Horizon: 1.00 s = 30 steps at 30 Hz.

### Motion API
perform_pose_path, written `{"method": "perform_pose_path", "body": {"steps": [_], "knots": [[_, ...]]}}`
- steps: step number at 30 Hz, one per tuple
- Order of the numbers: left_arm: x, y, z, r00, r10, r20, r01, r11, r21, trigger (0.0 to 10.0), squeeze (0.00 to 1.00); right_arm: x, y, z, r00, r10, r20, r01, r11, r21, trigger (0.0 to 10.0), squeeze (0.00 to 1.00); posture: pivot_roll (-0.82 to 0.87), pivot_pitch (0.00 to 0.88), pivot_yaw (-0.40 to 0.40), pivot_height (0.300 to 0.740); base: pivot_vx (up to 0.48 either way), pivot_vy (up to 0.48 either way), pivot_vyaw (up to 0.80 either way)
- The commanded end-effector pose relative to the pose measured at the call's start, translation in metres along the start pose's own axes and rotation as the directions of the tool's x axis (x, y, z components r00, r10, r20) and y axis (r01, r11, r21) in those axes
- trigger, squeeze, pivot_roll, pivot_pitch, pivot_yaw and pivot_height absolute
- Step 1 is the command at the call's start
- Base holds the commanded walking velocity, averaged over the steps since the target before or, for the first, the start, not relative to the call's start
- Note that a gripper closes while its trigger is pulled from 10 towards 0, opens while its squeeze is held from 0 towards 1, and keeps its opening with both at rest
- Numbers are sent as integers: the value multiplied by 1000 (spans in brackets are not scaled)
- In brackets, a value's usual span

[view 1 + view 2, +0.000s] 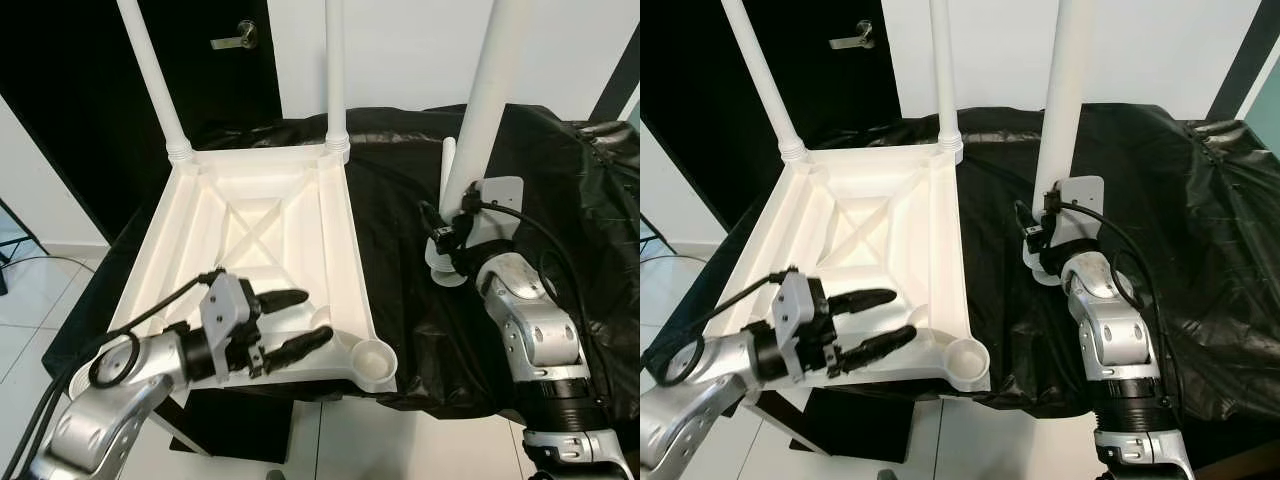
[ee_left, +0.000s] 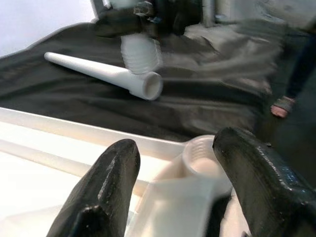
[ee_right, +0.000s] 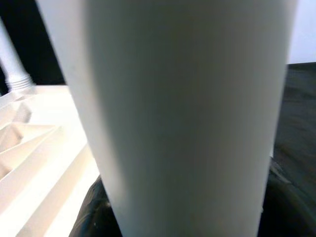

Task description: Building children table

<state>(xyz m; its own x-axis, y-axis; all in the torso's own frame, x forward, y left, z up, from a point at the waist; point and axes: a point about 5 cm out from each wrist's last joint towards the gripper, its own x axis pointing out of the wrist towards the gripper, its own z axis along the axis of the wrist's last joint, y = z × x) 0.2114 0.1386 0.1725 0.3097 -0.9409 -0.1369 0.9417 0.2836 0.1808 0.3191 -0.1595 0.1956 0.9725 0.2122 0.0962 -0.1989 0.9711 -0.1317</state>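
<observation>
The white table top (image 1: 265,235) lies upside down on a black-covered surface. Two white legs (image 1: 152,75) stand screwed into its far corners. At its near right corner is an empty socket (image 1: 377,355). My left gripper (image 1: 305,322) is open, low over the near rim, with its fingers (image 2: 106,187) pointing toward that socket (image 2: 202,158). My right gripper (image 1: 450,245) is shut on a third leg (image 1: 490,90), held upright over the cloth to the right of the table top, threaded end (image 1: 445,272) down. A further leg (image 2: 101,73) lies on the cloth behind.
Black sheeting (image 1: 590,200) covers the whole work surface and hangs over its near edge. A dark door with a metal handle (image 1: 235,38) stands behind at the left. Tiled floor (image 1: 35,300) lies to the left. A person's foot (image 2: 282,106) appears blurred beyond the surface.
</observation>
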Motion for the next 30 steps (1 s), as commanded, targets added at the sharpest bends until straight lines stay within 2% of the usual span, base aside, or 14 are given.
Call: {"method": "perform_pose_path", "body": {"steps": [1,4,12,19,20,21,22,23,25,26,27,28,29,30], "knots": [[-6,-6,-10,996,-46,-72,47,999,14,10000,0,4,1,6,999,18,29,-17,1000,-12,10000,0,-12,0,1,740,0,0,0],[-8,-6,-14,994,-55,-91,56,998,8,10000,0,5,1,7,999,18,33,-17,1000,-14,10000,0,-12,0,1,740,0,0,0],[-11,-6,-48,953,-28,-302,66,991,114,10000,0,10,1,12,999,16,51,-15,1000,-22,10000,0,-1,0,13,740,0,0,0],[-7,-2,-59,932,9,-363,46,989,141,10000,0,11,3,12,998,13,56,-12,1000,-24,10000,0,-14,0,11,740,0,0,0],[-6,-1,-60,930,16,-366,41,988,146,7569,0,11,4,12,998,14,57,-12,1000,-24,10000,0,-16,0,11,740,0,0,0],[-3,2,-61,930,37,-365,19,989,147,6627,0,11,3,12,998,13,57,-11,1000,-26,10000,0,-19,0,11,740,0,0,0],[-2,4,-61,931,50,-362,5,989,150,4157,0,11,3,12,998,12,56,-11,1000,-27,10000,0,-21,0,11,740,0,0,0],[0,7,-62,929,63,-365,-7,988,153,2784,0,11,3,12,998,12,55,-10,999,-32,10000,0,-24,0,11,740,0,0,0],[2,9,-62,927,71,-368,-14,988,155,2784,0,11,2,12,998,12,55,-10,999,-35,10000,0,-24,0,11,740,0,0,0],[3,12,-64,922,81,-378,-17,986,169,1804,0,11,2,12,998,12,55,-10,999,-37,10000,0,-28,0,13,740,0,0,0],[4,14,-65,917,89,-388,-17,983,185,0,0,11,2,12,998,12,56,-10,999,-39,10000,0,-28,0,13,740,0,0,0],[5,16,-65,912,98,-399,-17,979,202,1647,0,11,2,13,998,13,56,-11,999,-40,10000,0,-28,0,13,740,0,0,0],[5,16,-65,912,98,-399,-17,979,202,1647,0,11,2,13,998,13,56,-11,999,-40,10000,0,-28,0,13,740,0,0,0],[6,18,-65,908,106,-406,-14,975,222,196,0,12,2,13,998,14,56,-11,999,-40,10000,0,-26,0,13,740,0,0,0]]}}
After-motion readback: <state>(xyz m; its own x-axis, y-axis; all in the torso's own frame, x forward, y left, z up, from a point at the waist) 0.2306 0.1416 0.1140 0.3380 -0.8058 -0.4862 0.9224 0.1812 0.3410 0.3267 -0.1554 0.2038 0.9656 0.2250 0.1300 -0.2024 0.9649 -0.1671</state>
